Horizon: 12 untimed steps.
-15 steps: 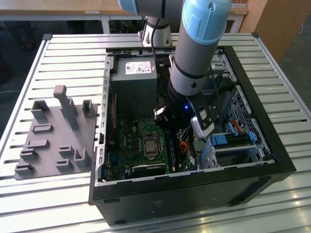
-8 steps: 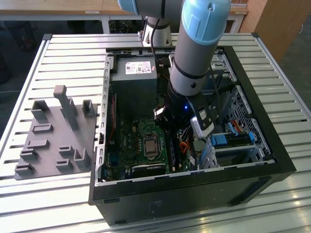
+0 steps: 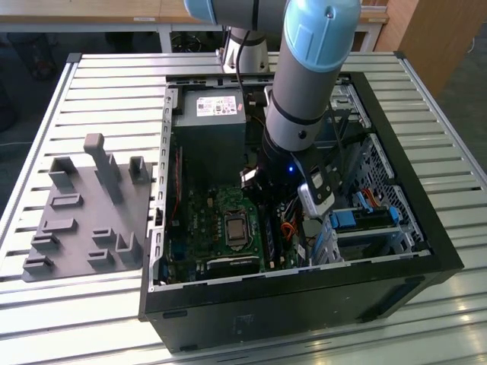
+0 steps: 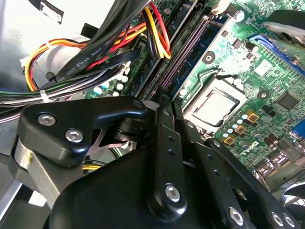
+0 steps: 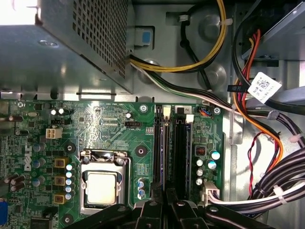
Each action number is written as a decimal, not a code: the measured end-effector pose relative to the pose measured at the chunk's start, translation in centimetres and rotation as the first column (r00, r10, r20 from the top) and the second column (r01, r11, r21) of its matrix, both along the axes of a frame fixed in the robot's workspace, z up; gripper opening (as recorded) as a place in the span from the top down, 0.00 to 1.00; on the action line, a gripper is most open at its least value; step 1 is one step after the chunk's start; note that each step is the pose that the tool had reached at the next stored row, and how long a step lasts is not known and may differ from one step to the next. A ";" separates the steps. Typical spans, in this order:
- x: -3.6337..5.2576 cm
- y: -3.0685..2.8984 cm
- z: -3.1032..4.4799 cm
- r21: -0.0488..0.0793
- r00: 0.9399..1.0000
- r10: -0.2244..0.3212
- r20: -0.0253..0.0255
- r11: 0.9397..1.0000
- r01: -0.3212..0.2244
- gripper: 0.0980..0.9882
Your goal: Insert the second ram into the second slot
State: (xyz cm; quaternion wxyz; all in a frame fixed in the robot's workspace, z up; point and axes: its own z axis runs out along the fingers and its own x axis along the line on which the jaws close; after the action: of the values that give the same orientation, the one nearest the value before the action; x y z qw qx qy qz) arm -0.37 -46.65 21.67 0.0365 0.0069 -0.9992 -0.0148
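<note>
Exterior view: the computer case (image 3: 437, 251) lies open-side up on a slatted table (image 3: 114, 84), w/ a gray tray (image 3: 80, 220) of blocks just beside it on the exterior view's left. The arm (image 3: 304, 84) drops in from above and takes up most of the open middle. There is little room betw. it and the case wall and drive bays (image 3: 365, 220) on the exterior view's right. The gripper (image 3: 268, 190) hangs low over the circuit board (image 3: 202, 228), by the memory slots (image 3: 268, 239). Inside the case we see the power box (image 3: 209, 122), the chip socket (image 3: 232, 226) and loose cables (image 3: 288, 228).

Second wrist view: the gripper (image 4: 163, 95) sits right at the near end of the memory slots (image 4: 183, 52), w/ a thick cable bundle (image 4: 95, 62) crowding one side and the chip socket (image 4: 212, 107) on the other. A thin blue strip, prob. the ram stick (image 4: 198, 46), lies edge-on along the slot nearer the socket, long axis pointing straight away from the gripper.

First wrist view: the same ram stick (image 5: 160, 148) runs lengthwise in its slot toward the power box (image 5: 81, 43), w/ the gripper (image 5: 164, 202) at its near end. We can't tell how far open the gripper is, or if it has hold of anything.
</note>
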 end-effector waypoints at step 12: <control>0.01 0.02 -0.12 0.000 1.000 -0.002 -0.001 1.000 0.002 0.96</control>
State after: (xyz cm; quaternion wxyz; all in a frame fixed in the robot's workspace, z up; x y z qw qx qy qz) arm -0.36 -46.63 21.54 0.0369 0.0060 -0.9992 -0.0150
